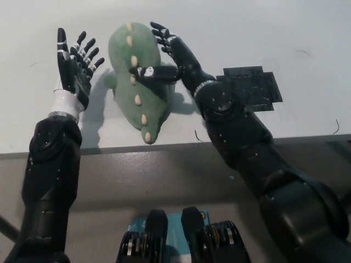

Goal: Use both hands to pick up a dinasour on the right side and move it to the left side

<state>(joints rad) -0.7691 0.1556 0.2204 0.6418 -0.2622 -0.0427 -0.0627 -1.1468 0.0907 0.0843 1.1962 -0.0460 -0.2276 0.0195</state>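
- No words, numbers, labels or brand names can be read anywhere in the head view.
- The only marks — small white patches on the dark fingers of the right hand (164,57), where it lies against the green dinosaur (137,82) — are too small and blurred to read as letters or signs.
- The black square patch (249,87), on the table just right of that hand, shows no legible print.
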